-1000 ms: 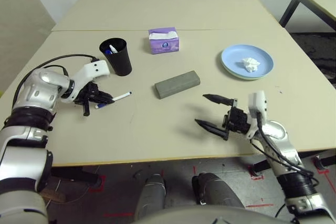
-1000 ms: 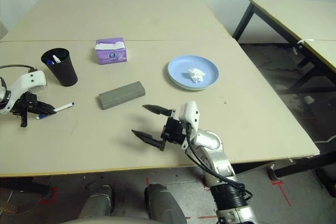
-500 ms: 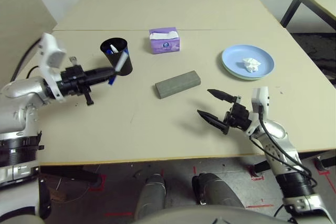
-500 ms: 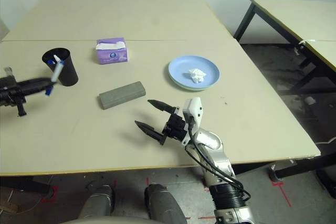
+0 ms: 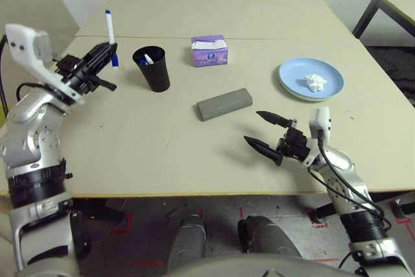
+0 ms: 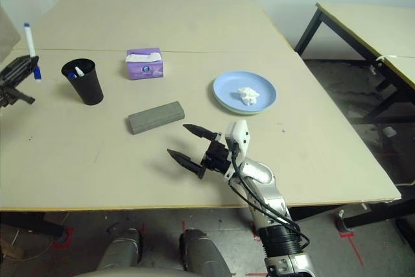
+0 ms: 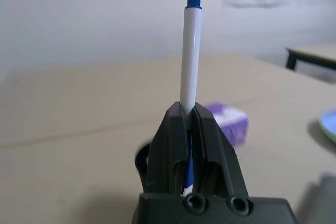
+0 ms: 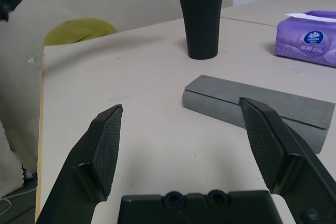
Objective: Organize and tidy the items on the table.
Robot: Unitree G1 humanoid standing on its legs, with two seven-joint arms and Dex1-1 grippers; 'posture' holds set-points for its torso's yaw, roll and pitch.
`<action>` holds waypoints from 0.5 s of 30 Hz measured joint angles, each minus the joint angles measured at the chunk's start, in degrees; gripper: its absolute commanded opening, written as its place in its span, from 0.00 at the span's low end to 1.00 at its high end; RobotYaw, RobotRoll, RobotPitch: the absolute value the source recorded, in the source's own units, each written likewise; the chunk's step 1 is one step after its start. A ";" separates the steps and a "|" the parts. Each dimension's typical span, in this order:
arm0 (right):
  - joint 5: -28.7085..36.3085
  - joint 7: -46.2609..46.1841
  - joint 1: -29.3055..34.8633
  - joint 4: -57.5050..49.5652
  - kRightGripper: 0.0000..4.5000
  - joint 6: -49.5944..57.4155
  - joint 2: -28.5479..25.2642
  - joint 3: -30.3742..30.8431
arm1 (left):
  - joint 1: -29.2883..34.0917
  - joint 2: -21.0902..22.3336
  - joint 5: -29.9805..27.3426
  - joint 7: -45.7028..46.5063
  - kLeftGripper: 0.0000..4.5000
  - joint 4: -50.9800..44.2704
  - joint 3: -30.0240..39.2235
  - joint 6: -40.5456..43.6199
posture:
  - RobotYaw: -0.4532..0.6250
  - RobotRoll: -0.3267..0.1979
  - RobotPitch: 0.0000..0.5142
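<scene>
A large light-beige surface [image 5: 194,154] fills most of the head view, with a thin seam line crossing its upper part. At the right middle of the frame sits a pale-blue plate [image 5: 293,76], stacked on another whose colour cannot be told, with a small crumpled white tissue [image 5: 316,82] lying on it. A long grey glasses case [image 5: 224,104] lies near the centre, closed and set at a slant. Just above it in the frame, by the seam, stands a purple tissue box [image 5: 209,51]. Left of that box is a black cup [image 5: 153,69] with two marker pens [image 5: 148,60] resting inside. At the upper left, the left tool [image 5: 104,53] is raised off the surface, its fingers closed tight on another white marker pen [image 5: 109,28], held upright with a blue end on top. At the lower right, the right tool [image 5: 267,134] hovers low with its fingers spread wide, gripping nothing, near the glasses case.
</scene>
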 measured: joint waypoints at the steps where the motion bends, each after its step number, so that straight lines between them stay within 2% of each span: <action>1: -0.13 0.01 0.09 0.03 1.00 -0.07 -0.02 0.01 | -1.40 -0.20 0.63 0.46 0.00 1.65 -0.61 -0.74 | 0.38 0.62 0.20; 7: -0.64 0.12 0.81 0.16 1.00 -0.58 -0.01 0.21 | -9.41 -0.48 4.19 1.33 0.00 13.73 -3.81 -7.15 | 0.36 0.62 0.21; 15: -0.82 0.07 2.01 -0.05 1.00 -0.80 -0.07 0.26 | -14.14 -0.78 7.11 0.01 0.00 28.63 -6.23 -15.41 | 0.35 0.62 0.21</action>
